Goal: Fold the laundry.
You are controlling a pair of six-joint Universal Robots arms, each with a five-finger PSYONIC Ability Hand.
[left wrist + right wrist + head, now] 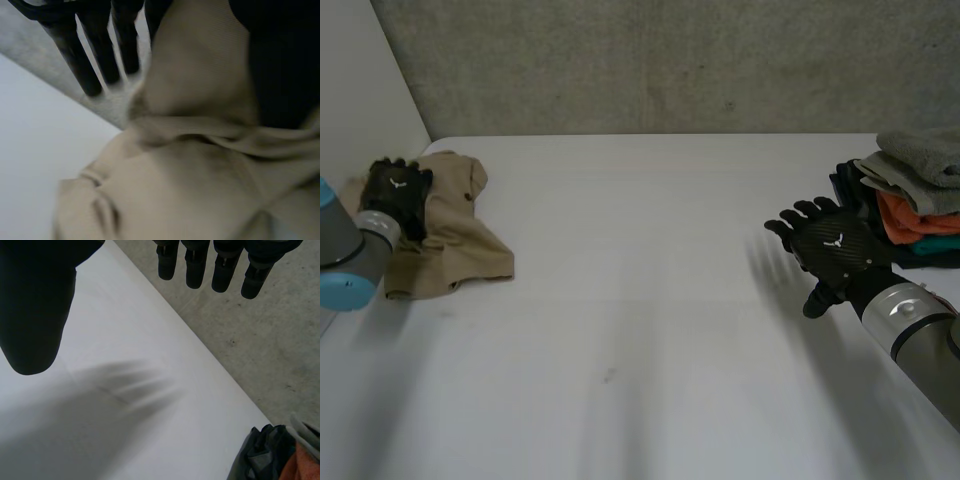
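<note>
A crumpled tan garment (460,235) lies at the table's far left edge. My left hand (398,190) rests on its upper left part. In the left wrist view the fingers (95,45) reach out straight past the cloth's edge, and the thumb (280,65) lies over a raised fold of the tan garment (190,190). My right hand (835,250) hovers open above the bare table at the right, fingers spread, holding nothing. In its own view the fingers (225,265) are straight and stand apart from the thumb (35,305).
A stack of folded laundry (920,190) in grey, orange, teal and dark cloth sits at the table's right edge, just beyond my right hand; its corner (270,455) appears in the right wrist view. The white table (640,300) meets a grey wall behind.
</note>
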